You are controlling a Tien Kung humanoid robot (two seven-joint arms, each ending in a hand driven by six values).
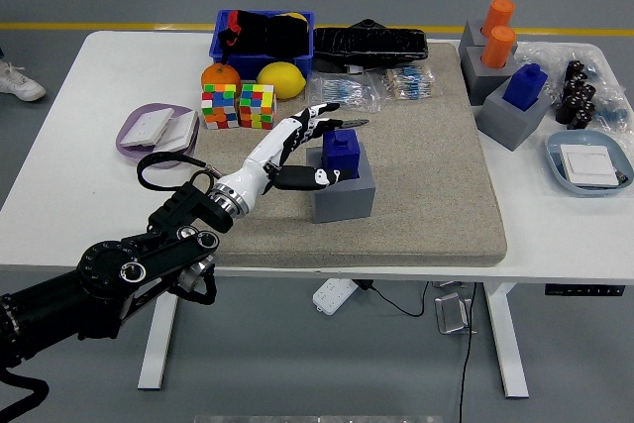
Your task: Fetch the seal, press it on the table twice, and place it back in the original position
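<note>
From the head view, the blue seal (pixel 344 152) stands upright, long axis vertical, in its grey holder (pixel 344 190) near the beige mat's (pixel 426 175) centre, the left hand (pixel 297 149) bracketing it with fingers spread wide, grasping nothing.

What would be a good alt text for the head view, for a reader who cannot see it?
The robot's left hand, fingers spread, reaches around a blue seal standing in a grey block on a beige mat on a white table. More seals, puzzle cubes and fruit lie behind.
</note>
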